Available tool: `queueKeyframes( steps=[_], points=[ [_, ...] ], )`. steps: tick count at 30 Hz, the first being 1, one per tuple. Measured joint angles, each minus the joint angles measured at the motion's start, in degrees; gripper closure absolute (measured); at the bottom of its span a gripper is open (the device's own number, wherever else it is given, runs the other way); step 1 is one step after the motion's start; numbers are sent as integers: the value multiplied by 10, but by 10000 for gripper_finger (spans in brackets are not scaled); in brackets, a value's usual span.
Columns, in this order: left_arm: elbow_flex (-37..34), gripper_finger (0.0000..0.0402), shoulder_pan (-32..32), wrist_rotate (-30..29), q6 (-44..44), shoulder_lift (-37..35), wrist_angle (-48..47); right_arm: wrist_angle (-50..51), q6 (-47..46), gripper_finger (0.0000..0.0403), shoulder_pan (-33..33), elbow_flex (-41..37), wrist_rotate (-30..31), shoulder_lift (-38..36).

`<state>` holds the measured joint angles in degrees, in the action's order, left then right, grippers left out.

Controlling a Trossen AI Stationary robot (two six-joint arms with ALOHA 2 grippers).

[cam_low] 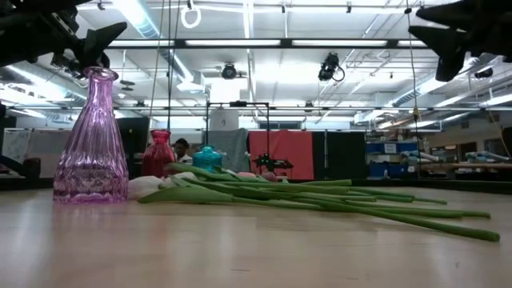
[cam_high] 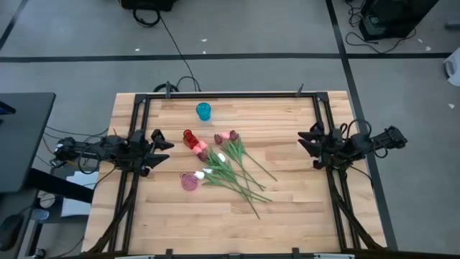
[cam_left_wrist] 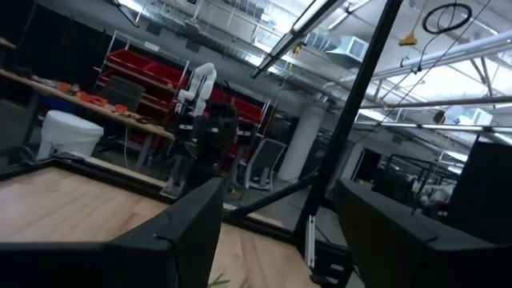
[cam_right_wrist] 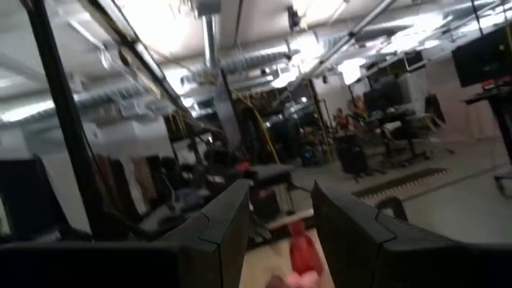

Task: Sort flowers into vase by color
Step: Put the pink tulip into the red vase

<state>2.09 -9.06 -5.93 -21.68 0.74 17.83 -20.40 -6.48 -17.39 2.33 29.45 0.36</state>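
A bunch of artificial tulips [cam_high: 231, 167] lies flat on the wooden table, heads toward the left and long green stems [cam_low: 344, 200] running toward the near right. Dark red heads [cam_high: 227, 136], pink heads [cam_high: 201, 150] and white heads [cam_high: 208, 173] show. Three small vases stand upright by the heads: blue [cam_high: 204, 111], red [cam_high: 189, 137] and pink [cam_high: 188, 181]. My left gripper [cam_high: 164, 142] hovers open above the table, left of the red vase. My right gripper [cam_high: 307, 142] hovers open to the right of the stems. Both are raised well above the tabletop, as the low view shows.
A black metal frame [cam_high: 230, 95] runs around the table's far and side edges. Bare wood lies in front of the flowers, toward the near edge [cam_high: 237, 230]. In the low view the pink vase [cam_low: 92, 144] stands nearest, with the red vase [cam_low: 158, 154] and the blue vase [cam_low: 208, 158] behind it.
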Motion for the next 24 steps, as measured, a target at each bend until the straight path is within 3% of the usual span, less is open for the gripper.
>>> queueKeyframes(
  steps=[9,14,19,24],
  points=[
    [0,156,0,-8,3,0,5,-51,7,254,0,0,-23,0],
    [-9,156,0,-10,2,6,-8,-22,-3,254,0,4,23,12],
    [-16,156,0,-39,-11,38,-10,131,-77,254,18,54,38,80],
    [-8,157,-1,-63,-11,97,-11,145,-95,254,42,99,18,187]
  ],
)
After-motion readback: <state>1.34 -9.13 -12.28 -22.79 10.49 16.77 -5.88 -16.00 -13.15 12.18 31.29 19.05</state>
